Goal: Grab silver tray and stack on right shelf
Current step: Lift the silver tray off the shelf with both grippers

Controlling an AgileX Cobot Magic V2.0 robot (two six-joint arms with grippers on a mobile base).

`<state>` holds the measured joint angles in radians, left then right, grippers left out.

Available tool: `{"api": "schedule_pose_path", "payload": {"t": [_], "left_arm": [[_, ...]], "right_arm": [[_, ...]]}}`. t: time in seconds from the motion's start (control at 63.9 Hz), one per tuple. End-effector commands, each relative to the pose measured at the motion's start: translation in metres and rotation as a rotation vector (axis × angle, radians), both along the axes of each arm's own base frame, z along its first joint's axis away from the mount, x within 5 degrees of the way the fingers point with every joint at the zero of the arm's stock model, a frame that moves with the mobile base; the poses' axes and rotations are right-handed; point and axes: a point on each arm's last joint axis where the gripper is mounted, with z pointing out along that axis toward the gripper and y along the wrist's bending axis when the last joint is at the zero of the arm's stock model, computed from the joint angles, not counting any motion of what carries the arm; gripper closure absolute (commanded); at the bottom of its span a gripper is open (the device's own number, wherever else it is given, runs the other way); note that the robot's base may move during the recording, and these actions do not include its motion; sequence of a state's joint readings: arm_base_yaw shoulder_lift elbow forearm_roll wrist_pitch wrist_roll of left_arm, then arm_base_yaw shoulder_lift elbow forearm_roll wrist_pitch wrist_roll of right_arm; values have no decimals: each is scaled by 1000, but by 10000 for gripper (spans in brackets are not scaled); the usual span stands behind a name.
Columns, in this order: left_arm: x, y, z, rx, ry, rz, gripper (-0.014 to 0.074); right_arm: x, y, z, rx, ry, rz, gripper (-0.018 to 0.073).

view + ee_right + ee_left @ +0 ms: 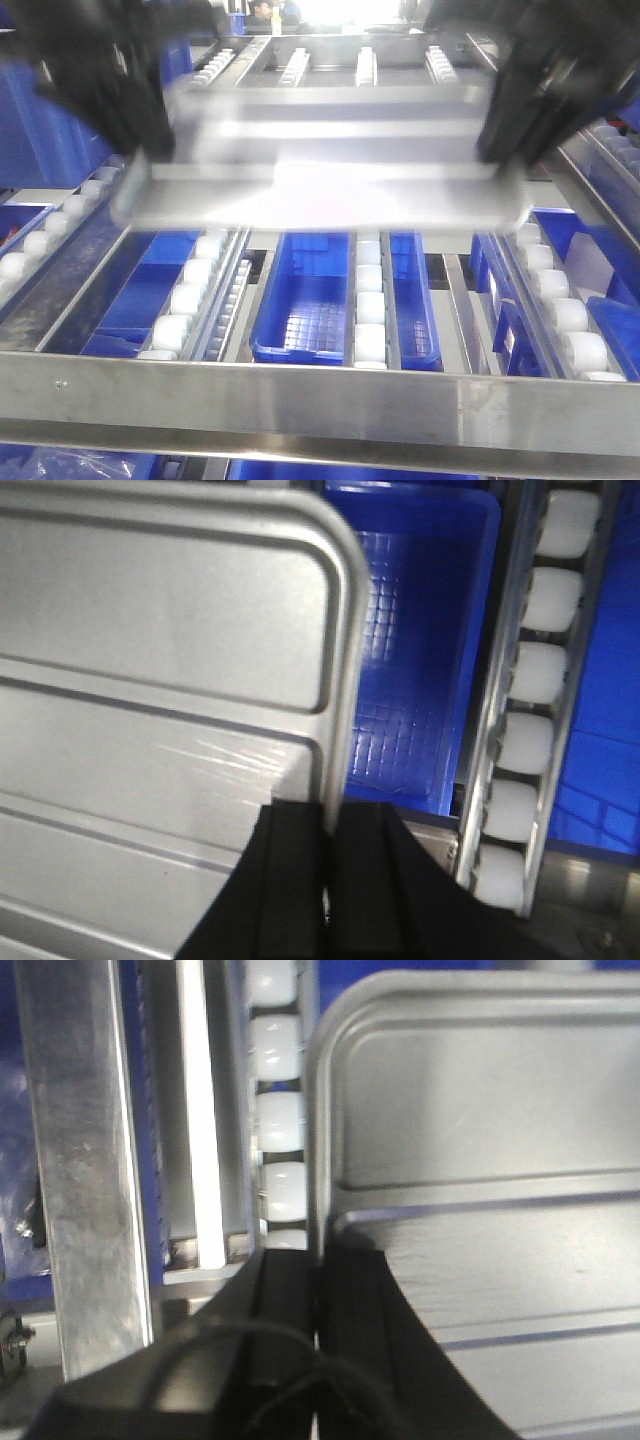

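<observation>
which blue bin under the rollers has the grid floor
The wide blue bin in the middle, left of the central roller row; the narrower bin beside it shows a grid too.

Left pincer (318, 1265) and right pincer (328, 820), jaws tight on opposite ends of silver tray (330, 195)

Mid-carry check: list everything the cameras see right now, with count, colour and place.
tray: one, silver, over the shelf rollers, contact unclear, blurred in the front view
shelf: one, steel, below the tray, its flat front edge nearest the camera
rollers: several lengthwise rows, white, on the shelf
bins: at least three, blue, beneath the rollers
person: one, colour unclear, far behind the shelf, mostly cut off
left gripper: one, black, shut on the tray's left rim
right gripper: one, black, shut on the tray's right rim
</observation>
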<state>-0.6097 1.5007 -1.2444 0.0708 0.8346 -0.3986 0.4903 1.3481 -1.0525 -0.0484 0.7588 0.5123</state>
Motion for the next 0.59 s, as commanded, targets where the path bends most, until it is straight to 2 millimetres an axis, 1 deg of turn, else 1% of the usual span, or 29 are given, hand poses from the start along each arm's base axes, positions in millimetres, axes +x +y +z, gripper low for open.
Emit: {"api": "schedule_pose_path", "payload": {"t": [0.0,0.125,0.25,0.579], "left_arm": [[-22,5,43,-69,-105,-19,689],[-45,9,59,-66,-120,-18,689],[-57,9,65,-45,-140,6,689],[-53,4,57,-10,-110,3,689]], "right_arm": [[-14,-9,35,19,-112,15,503],[-29,-15,43,-22,-104,29,503],[-33,-16,43,-54,-88,41,503],[-32,-15,42,-49,-91,39,503]]}}
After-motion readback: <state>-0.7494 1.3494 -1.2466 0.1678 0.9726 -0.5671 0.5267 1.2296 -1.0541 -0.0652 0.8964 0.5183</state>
